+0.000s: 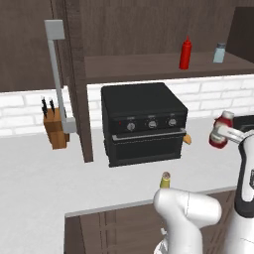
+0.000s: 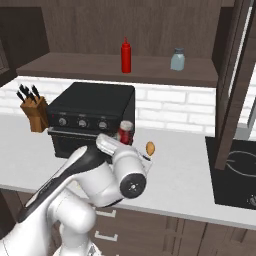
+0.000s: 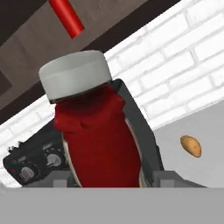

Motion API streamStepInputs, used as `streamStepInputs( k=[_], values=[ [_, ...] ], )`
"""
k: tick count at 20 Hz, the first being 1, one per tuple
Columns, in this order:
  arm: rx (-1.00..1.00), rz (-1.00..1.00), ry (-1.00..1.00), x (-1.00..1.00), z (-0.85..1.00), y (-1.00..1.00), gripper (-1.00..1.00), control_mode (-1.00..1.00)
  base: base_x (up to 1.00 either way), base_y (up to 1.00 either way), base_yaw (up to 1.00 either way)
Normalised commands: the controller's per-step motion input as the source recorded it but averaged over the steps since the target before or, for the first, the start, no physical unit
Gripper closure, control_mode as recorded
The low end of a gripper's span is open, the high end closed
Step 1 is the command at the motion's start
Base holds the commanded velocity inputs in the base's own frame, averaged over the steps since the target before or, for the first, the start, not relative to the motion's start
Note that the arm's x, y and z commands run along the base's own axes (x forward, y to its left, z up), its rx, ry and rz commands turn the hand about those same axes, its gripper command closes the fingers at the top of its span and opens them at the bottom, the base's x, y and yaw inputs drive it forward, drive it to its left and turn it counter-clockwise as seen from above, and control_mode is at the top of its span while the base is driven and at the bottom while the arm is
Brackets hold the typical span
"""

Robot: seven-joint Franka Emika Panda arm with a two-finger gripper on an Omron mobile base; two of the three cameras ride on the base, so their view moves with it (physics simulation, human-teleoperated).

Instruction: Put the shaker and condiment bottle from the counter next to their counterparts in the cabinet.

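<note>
Condiment bottle point(image 3: 98, 140), squat and red with a white-grey cap, sits between the finger tips of the gripper point(image 3: 113, 177) in the hand view, and the jaws stand partly closed against its sides, so it looks held. In the left base view the bottle point(image 1: 220, 131) is at the end of the arm, to the right of the black oven point(image 1: 143, 121) and seemingly raised off the counter point(image 1: 44, 178); in the right base view its cap and red shoulder point(image 2: 125, 132) peek out behind the wrist. On the cabinet point(image 2: 115, 30) shelf above stand the slim red squeeze bottle point(image 1: 185, 53) and the pale blue shaker point(image 1: 219, 52). The yellow shaker point(image 1: 165, 180) waits near the counter's front edge, and a small potato point(image 2: 150, 147) lies on the counter beside the oven. The step in hand appears to be carrying the bottle up to the shelf. To do it well, the grip should stay firm on the waist and the bottle upright, since the cap end is heavy-looking and could tip. The lift should clear the oven top and the shelf's front lip before moving inward. Setting it down just beside the squeeze bottle, not touching it, avoids knocking that slim one over.
</note>
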Motion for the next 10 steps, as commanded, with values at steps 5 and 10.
streamStepInputs(
  k=[5,10],
  values=[
    [0.01,-0.2,0.0,-0.5,1.0,0.0,1.0,-1.0,0.0,0.0,0.0],
    [0.0,-0.09,0.0,-0.29,1.0,0.09,1.0,-1.0,0.0,0.0,0.0]
  ],
)
